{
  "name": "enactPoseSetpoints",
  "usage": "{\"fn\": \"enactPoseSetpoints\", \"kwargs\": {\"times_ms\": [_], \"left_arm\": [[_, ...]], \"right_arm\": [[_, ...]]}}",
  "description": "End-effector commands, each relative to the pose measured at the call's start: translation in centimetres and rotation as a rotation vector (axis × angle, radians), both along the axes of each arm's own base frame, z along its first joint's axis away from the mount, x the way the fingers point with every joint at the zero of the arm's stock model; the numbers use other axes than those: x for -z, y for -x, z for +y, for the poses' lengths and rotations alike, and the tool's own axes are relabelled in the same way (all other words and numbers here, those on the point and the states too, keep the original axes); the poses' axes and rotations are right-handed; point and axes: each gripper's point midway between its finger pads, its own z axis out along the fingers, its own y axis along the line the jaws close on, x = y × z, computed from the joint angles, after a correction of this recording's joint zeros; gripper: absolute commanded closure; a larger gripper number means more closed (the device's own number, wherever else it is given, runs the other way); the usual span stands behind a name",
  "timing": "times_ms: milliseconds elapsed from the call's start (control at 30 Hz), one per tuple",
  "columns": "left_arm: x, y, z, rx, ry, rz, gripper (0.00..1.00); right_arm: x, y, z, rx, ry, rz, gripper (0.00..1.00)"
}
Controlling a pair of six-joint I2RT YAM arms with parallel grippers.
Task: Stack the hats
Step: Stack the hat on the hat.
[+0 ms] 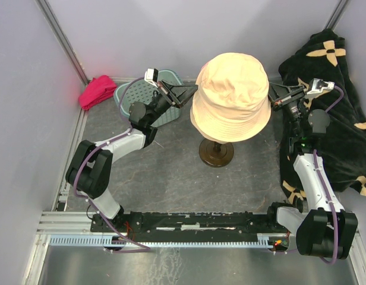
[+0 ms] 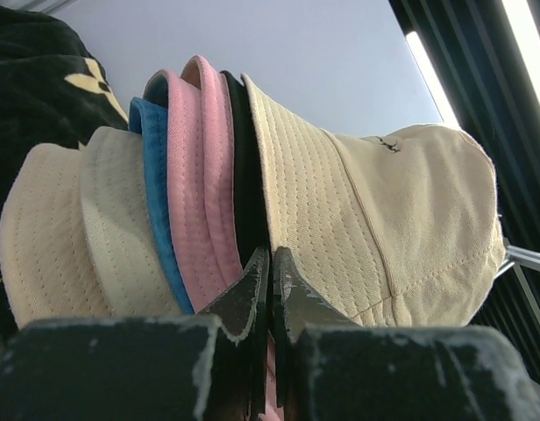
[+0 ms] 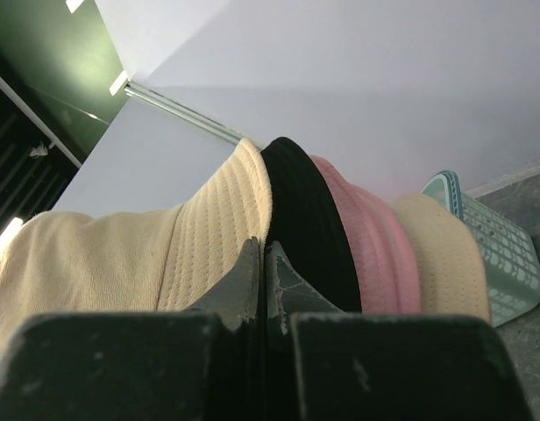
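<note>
A stack of hats sits on a dark round stand (image 1: 216, 153) at the table's middle. From above only the cream hat (image 1: 230, 95) on top shows. The left wrist view shows the brims in order: cream hat (image 2: 384, 219), black hat (image 2: 244, 193), pink hat (image 2: 200, 175), blue hat (image 2: 152, 175) and a pale tan hat (image 2: 68, 237). My left gripper (image 1: 193, 90) (image 2: 270, 253) is shut at the cream brim's left edge, which runs into its tips. My right gripper (image 1: 271, 94) (image 3: 264, 243) is shut the same way on the right edge, beside the black hat (image 3: 305, 228).
A teal basket (image 1: 126, 92) (image 3: 507, 254) stands behind my left arm. A magenta cloth (image 1: 97, 91) lies at the back left by the wall. A large black cloth with beige flower marks (image 1: 331, 65) (image 2: 33, 70) is draped along the right side, under my right arm.
</note>
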Motion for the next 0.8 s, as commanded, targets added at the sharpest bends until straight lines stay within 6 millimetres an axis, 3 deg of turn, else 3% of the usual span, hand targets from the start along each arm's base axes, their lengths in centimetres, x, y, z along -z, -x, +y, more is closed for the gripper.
{"fn": "enactPoseSetpoints", "kwargs": {"times_ms": [0,200,333,500,667,767], "left_arm": [[25.2,1.3,-0.4,0.113,-0.519,0.577,0.97],[25.8,1.8,-0.8,0.125,-0.530,0.587,0.97],[25.1,1.6,-1.1,0.133,-0.520,0.571,0.97],[22.9,1.1,-1.4,0.131,-0.475,0.528,0.97],[22.3,1.0,-1.4,0.124,-0.470,0.520,0.97],[22.0,0.9,-1.4,0.121,-0.464,0.515,0.97]], "right_arm": [[15.1,-0.9,0.0,-0.043,0.078,0.470,0.99],[15.5,-0.7,0.4,-0.056,0.092,0.478,0.99],[14.1,-0.6,0.5,-0.055,0.110,0.442,0.99],[10.4,-0.5,0.3,-0.034,0.150,0.340,0.99],[5.4,-0.2,0.3,-0.011,0.213,0.211,0.99],[3.7,-0.2,0.3,-0.009,0.214,0.172,0.99]]}}
